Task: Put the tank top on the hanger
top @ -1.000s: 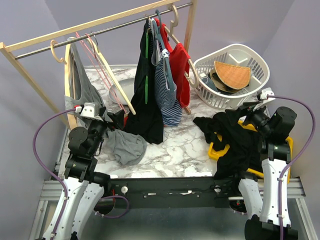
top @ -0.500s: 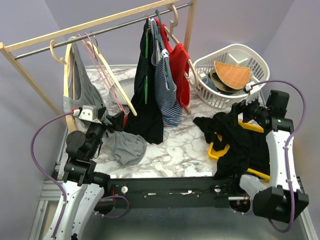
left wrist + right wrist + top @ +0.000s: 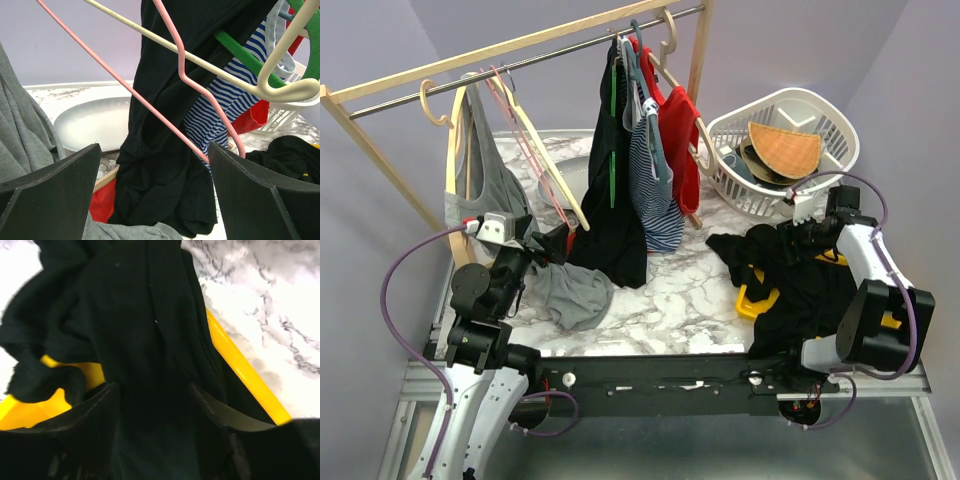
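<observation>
Tank top (image 3: 790, 285): one, all black, crumpled over the yellow tray (image 3: 752, 302) at the table's right side, well apart from the rail (image 3: 540, 57).
Right gripper (image 3: 152, 405): its fingers stand either side of a fold of the top; whether they pinch it I cannot tell.
Step in hand: taking hold. Better to catch a strap or the neck edge than a bunched fold, so the top opens when lifted.
Hanger (image 3: 555, 175): one slim cream one, on the rail beside the pink wire hanger (image 3: 179, 60).
Left gripper (image 3: 155, 200): jaws wide apart, empty, facing the hanger.
Count: two arms, three hangers at the rail's left end, one white basket (image 3: 760, 195).
</observation>
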Motion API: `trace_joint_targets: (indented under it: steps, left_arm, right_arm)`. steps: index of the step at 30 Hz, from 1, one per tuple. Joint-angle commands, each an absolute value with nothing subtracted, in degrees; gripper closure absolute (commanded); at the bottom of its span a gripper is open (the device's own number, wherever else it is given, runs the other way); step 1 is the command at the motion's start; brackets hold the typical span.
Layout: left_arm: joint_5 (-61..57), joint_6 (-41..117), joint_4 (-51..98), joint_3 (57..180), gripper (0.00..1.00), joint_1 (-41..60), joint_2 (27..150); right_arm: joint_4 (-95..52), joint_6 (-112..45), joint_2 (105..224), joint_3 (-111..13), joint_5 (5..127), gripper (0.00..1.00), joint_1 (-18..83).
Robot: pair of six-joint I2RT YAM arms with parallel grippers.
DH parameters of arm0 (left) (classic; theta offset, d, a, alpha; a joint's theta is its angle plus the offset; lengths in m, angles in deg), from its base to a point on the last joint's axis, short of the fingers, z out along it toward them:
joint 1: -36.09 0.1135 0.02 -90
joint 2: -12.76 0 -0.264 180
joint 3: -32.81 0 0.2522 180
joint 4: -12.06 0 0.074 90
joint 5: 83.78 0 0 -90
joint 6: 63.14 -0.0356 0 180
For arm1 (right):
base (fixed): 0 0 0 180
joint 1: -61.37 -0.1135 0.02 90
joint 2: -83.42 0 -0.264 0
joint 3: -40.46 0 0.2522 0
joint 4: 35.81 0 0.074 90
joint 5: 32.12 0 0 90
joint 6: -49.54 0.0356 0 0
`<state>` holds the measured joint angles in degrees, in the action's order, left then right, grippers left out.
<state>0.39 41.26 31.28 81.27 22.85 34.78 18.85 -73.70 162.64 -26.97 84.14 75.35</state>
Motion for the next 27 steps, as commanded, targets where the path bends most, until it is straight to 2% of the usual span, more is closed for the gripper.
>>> trace_joint_targets:
  steps: [1, 3, 4, 5, 7, 11, 15, 18, 23, 27]
  left_arm:
    - [-0.9, 40.6, 30.8, 80.8, 0.01, 22.6, 34.3]
    - [-1.0, 40.6, 30.8, 80.8, 0.01, 22.6, 34.3]
    - [-1.0, 40.6, 30.7, 80.8, 0.01, 22.6, 34.4]
    - [-1.0, 40.7, 30.8, 80.8, 0.01, 22.6, 34.4]
    - [-1.0, 40.7, 30.9, 80.8, 0.01, 22.6, 34.4]
    - [-1.2, 40.6, 30.8, 80.8, 0.01, 22.6, 34.4]
    - [-1.6, 40.6, 30.7, 80.9, 0.01, 22.6, 34.3]
    - [-2.2, 40.7, 30.7, 80.9, 0.01, 22.6, 34.3]
    - [-2.7, 40.8, 30.6, 80.9, 0.01, 22.4, 34.5]
    - [-4.1, 40.6, 30.4, 80.9, 0.01, 22.4, 34.4]
  right_arm:
    - [17.2, -75.5, 165.5, -25.6, 79.1, 0.48, 73.5]
    - [18.3, -75.4, 165.4, -25.9, 79.5, 0.62, 72.9]
    - [18.8, -75.4, 164.0, -26.1, 79.6, 0.82, 72.8]
    - [19.7, -75.4, 162.5, -26.7, 79.5, 0.90, 72.8]
    - [20.9, -75.3, 159.0, -28.0, 79.3, 0.99, 72.8]
    - [27.9, -75.0, 148.5, -35.3, 80.7, 0.99, 72.9]
    - [32.4, -72.2, 143.4, -49.5, 85.6, 0.99, 72.8]
    - [35.2, -69.6, 143.3, -58.2, 89.1, 0.99, 72.8]
    - [38.8, -64.1, 147.5, -82.9, 97.3, 0.99, 72.8]
    - [34.8, -56.1, 149.4, -92.3, 106.7, 0.99, 72.9]
